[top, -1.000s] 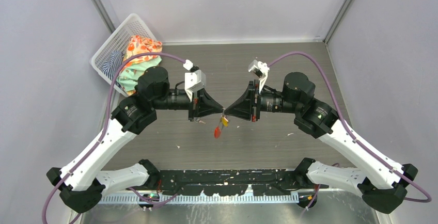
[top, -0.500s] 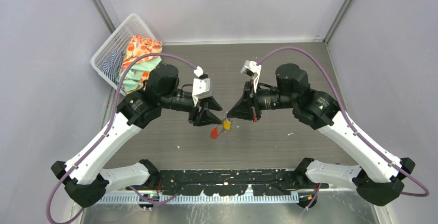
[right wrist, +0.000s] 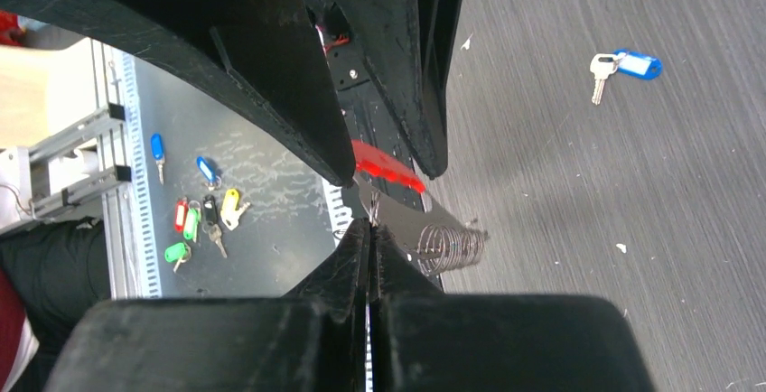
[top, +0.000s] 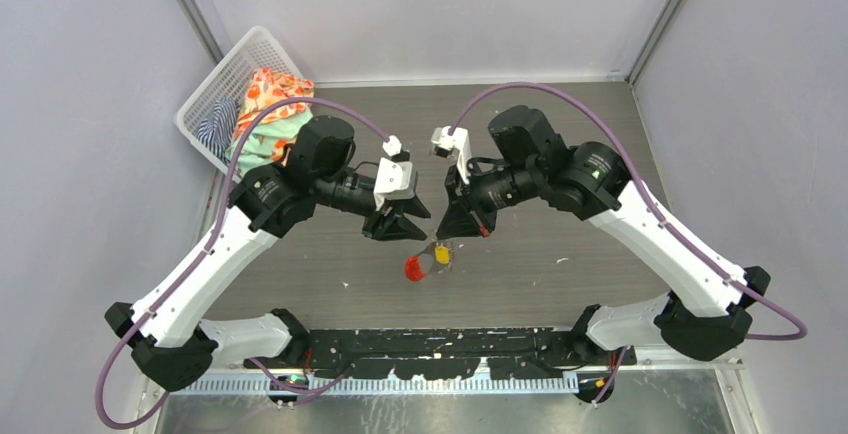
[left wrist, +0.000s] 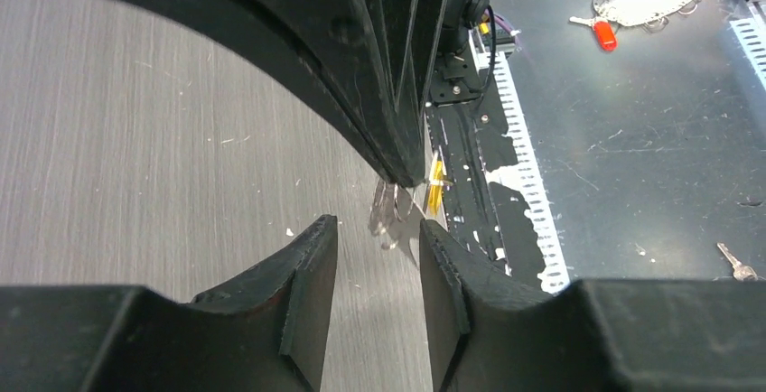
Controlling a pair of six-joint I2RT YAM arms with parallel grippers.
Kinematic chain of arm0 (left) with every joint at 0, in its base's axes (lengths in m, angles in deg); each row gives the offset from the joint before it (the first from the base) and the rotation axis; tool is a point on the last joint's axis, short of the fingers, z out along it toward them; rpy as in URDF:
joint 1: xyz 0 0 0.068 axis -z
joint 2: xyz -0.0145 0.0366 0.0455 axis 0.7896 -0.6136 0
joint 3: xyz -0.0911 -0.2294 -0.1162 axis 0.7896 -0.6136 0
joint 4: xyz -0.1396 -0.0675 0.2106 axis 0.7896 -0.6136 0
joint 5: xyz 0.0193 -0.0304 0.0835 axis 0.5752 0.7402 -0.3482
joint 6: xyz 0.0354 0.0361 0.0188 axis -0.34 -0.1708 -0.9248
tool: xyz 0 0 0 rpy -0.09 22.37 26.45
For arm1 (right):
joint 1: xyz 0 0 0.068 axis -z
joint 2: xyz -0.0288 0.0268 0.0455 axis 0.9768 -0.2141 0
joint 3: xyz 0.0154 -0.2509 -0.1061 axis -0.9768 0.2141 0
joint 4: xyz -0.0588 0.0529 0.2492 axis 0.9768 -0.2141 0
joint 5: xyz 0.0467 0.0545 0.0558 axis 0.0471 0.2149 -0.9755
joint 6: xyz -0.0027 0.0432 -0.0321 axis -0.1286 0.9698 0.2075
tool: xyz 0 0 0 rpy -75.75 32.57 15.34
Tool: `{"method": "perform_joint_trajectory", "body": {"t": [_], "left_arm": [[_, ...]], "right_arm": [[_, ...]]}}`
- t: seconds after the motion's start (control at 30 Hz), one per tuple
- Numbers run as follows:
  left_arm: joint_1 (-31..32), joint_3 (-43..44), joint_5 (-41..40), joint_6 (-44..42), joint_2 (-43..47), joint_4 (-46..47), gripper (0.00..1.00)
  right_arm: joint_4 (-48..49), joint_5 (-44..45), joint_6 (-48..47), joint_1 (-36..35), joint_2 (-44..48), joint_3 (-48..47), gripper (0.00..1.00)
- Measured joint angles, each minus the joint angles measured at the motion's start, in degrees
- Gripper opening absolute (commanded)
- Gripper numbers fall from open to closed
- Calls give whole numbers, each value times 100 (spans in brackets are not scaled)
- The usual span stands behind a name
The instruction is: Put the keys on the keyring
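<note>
The keyring hangs between my two grippers above the table, its red oval tag lowest. A key with a yellow-orange head hangs on it. My right gripper is shut on the thin metal ring, with the red tag and a cluster of rings just beyond the tips. My left gripper is open; the ring and yellow key dangle just ahead of its fingertips. A blue-headed key lies flat on the table.
A white basket with cloths sits at the back left. Several spare tagged keys lie on the metal bench below the table edge. A red-tagged key and a loose key lie there too. The black taped rail runs along the near edge.
My left gripper has opened and let go of the ring. The right gripper has turned, holding the keyring.
</note>
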Motion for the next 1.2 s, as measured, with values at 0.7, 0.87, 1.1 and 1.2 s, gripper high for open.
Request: {"method": "perform_joint_trajectory", "body": {"t": [0.7, 0.87, 1.1, 1.2], "left_arm": [[44, -37, 210, -273, 2, -417, 10], [50, -48, 212, -396, 17, -472, 0], [52, -59, 190, -400, 50, -516, 0], [52, -168, 94, -205, 118, -404, 0]], "right_arm": [[-433, 247, -275, -463, -675, -688, 1], [-463, 254, -295, -507, -702, -745, 1], [-413, 304, -229, -520, -693, -739, 27], [26, 560, -50, -511, -470, -455, 40]]}}
